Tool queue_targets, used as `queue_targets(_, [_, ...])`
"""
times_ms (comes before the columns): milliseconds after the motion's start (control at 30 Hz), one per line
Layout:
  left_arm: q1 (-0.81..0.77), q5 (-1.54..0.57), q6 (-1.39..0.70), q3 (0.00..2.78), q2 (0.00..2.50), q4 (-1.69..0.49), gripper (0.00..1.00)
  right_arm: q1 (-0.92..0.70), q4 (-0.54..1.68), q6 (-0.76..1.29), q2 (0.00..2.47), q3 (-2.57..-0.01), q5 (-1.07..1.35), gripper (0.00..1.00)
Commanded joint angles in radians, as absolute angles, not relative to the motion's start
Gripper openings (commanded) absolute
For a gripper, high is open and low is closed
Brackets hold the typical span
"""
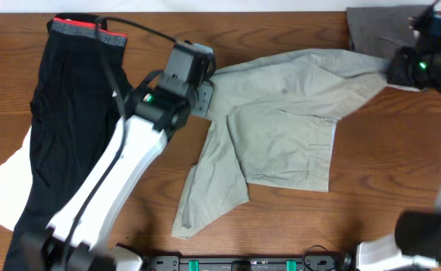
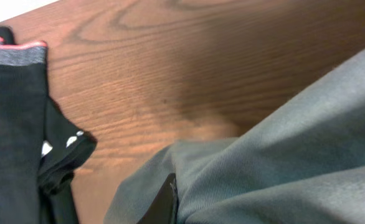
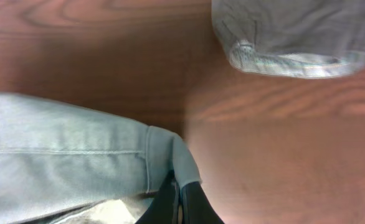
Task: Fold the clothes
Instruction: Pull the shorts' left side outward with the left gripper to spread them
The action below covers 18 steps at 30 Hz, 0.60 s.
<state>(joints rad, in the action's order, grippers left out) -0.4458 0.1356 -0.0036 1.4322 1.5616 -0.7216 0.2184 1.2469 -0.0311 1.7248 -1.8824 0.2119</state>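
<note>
So left jaws and right jaws each pinch an opposite end of the khaki trousers [image 1: 281,128], stretched across the middle of the worktop [image 1: 371,218], I'd guess to pull them flat before folding.

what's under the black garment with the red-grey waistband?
A white flat layer pokes out beneath the black garment at its left edge, on the wooden table; the rest is covered.
</note>
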Motion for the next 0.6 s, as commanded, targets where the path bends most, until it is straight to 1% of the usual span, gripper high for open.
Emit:
queue_targets(0, [-0.411,0.169,-0.013,1.449,1.661,-0.648,0.06,0.207,1.177,-0.036,1.853,-1.879,0.215,0.01])
queue_targets(133, [-0.393,0.169,-0.013,1.449,1.791,-0.503,0.06,0.197,1.032,-0.035,2.022,-1.879,0.233,0.01])
queue_targets(333, [-0.391,0.169,-0.012,1.449,1.949,-0.255,0.06,0.195,0.836,-0.032,2.207,-1.879,0.305,0.01])
queue_targets(367, [-0.391,0.170,-0.012,1.449,1.971,-0.220,0.09,0.194,0.805,-0.025,2.232,-1.879,0.307,0.01])
queue_targets(400, [-0.389,0.170,-0.002,1.449,1.989,-0.191,0.15,0.193,0.781,-0.019,2.254,-1.879,0.307,0.01])
queue_targets(467, [-0.385,0.170,0.014,1.449,2.020,-0.162,0.32,0.193,0.749,-0.015,2.286,-1.879,0.308,0.01])
queue_targets(533, [-0.376,0.170,0.034,1.449,2.028,-0.171,0.42,0.193,0.735,-0.015,2.307,-1.879,0.307,0.01])
queue_targets(567, [-0.368,0.170,0.041,1.449,2.028,-0.182,0.45,0.195,0.735,-0.015,2.311,-1.879,0.307,0.01])
